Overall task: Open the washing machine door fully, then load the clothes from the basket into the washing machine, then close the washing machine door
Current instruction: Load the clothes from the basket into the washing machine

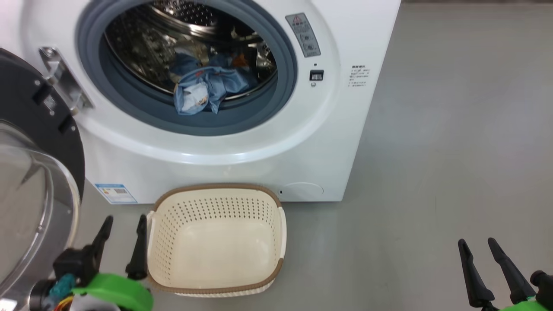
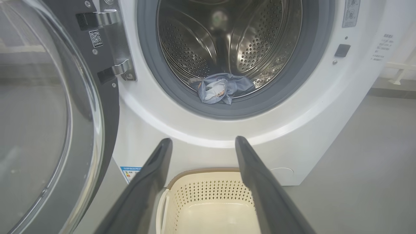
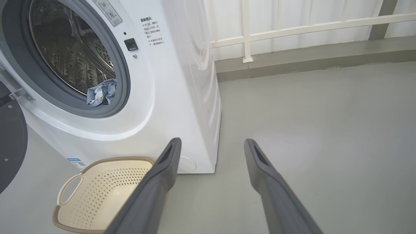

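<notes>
Since the clothes (image 1: pixel 207 86) lie in the drum (image 1: pixel 142 47) and the basket (image 1: pixel 216 186) is empty, I have only the washing machine door (image 1: pixel 47 129) to shut, with fingers apart on left gripper (image 1: pixel 125 220) and right gripper (image 1: pixel 476 242).

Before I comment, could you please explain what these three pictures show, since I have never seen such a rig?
This is a wheeled robot with two arms. The head view looks down from its head; each wrist view looks along one arm's dark fingers. The left end effector and right end effector are open and empty. On the floor an empty basket stands before the washer. Its door is open, and the clothes lie at the mouth of the drum.
</notes>
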Tool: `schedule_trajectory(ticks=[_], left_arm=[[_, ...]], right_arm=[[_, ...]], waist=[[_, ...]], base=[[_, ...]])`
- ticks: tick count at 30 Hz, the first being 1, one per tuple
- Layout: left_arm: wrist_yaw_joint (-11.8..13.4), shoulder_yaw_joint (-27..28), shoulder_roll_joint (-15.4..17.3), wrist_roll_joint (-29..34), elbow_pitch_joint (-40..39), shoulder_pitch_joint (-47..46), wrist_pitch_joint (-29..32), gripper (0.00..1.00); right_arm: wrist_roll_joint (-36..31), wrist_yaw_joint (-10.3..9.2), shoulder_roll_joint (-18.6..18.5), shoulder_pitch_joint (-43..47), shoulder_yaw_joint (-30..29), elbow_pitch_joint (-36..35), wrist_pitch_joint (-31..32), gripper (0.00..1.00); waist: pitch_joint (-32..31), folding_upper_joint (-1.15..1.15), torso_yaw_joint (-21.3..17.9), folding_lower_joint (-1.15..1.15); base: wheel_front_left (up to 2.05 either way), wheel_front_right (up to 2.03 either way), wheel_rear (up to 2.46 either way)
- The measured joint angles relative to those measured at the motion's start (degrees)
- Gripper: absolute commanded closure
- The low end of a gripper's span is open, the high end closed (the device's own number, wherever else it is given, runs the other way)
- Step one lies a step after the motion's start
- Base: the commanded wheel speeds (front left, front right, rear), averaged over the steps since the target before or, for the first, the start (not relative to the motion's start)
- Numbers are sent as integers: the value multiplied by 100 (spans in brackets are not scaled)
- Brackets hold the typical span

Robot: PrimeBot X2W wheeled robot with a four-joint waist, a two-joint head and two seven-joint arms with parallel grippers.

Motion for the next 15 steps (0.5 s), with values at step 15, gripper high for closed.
schedule_trajectory(ticks=[15], left_arm=[[0,266,-13,43,-815,1182,0,0]], right_arm=[[0,0,-8,283,-71,-43,-1,0]], waist=[[-372,0,25,0]], base=[[0,0,0]])
